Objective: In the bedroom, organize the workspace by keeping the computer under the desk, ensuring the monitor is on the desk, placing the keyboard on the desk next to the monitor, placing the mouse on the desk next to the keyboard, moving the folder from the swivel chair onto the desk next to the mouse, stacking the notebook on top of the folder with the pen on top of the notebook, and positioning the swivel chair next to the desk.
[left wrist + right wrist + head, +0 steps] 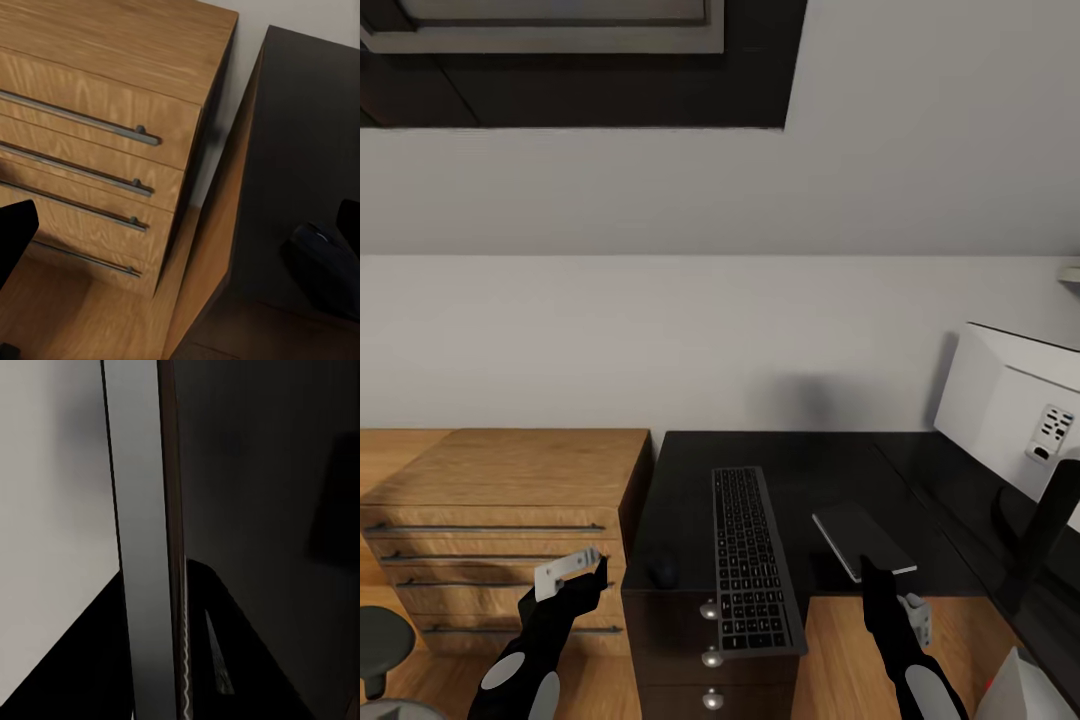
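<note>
The slim grey keyboard (755,560) lies lengthwise on the black desk (800,460), with the dark mouse (663,571) just left of it. My right gripper (880,582) is shut on the near corner of the small dark grey notebook (850,533), holding it low over the desk right of the keyboard. The right wrist view shows the notebook (142,547) edge-on. My left gripper (582,572) hangs open in front of the wooden dresser, left of the mouse (322,262). The monitor (1010,400) stands at the right, pale back toward me.
A light wooden dresser (500,500) with long bar handles stands against the desk's left side. The desk's drawer unit with silver knobs (710,610) is below the keyboard. A dark grey rounded shape (380,640) sits at lower left, and a pale object (1010,690) at lower right.
</note>
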Controlling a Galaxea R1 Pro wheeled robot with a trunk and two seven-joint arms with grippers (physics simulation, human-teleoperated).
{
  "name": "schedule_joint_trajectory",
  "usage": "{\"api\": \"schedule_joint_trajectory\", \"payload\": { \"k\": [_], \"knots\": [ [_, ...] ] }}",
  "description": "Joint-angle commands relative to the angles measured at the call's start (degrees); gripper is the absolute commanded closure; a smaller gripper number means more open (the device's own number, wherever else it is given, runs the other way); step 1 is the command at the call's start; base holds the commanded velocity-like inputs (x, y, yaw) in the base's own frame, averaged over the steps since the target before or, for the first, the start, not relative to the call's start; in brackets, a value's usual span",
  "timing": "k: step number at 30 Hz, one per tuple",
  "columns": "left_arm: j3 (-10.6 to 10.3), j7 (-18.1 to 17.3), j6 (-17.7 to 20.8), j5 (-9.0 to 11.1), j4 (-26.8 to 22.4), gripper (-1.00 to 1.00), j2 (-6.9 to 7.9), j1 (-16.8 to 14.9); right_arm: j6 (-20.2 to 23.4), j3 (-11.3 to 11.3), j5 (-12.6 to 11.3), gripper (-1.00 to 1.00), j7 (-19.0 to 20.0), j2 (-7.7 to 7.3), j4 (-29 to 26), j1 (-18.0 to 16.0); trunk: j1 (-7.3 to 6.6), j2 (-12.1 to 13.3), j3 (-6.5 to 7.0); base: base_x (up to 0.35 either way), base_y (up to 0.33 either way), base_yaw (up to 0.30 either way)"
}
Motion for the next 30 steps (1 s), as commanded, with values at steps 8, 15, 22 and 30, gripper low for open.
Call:
{"api": "schedule_joint_trajectory", "payload": {
  "k": [8, 15, 22, 30],
  "knots": [
    [0.0, 0.3, 0.3, 0.6, -0.1, -1.0, -0.02, 0.0, -0.3, -0.1, -0.6, 1.0, 0.1, 0.14, 0.1, 0.0, 1.76, -3.3, -1.5, 0.0, 0.0, 0.0],
    [-0.1, 0.3, 0.3, 0.6, -0.1, -1.0, -0.02, 0.0, -0.3, -0.1, -0.5, 1.0, -0.1, 0.2, 0.1, 0.0, 2.2, -4.1, -1.86, 0.0, 0.0, 0.0],
    [-0.1, 0.3, 0.3, 0.5, 0.0, -1.0, 0.06, 0.0, -0.3, -0.1, -0.5, -1.0, -0.1, 0.22, 0.1, 0.0, 2.2, -4.1, -1.86, 0.0, 0.0, 0.0],
    [-0.1, 0.3, 0.3, 0.5, 0.0, -1.0, 0.07, 0.0, -0.3, -0.1, -0.5, -1.0, -0.1, 0.17, 0.0, 0.0, 2.2, -4.1, -1.86, 0.0, 0.0, 0.0]
  ]
}}
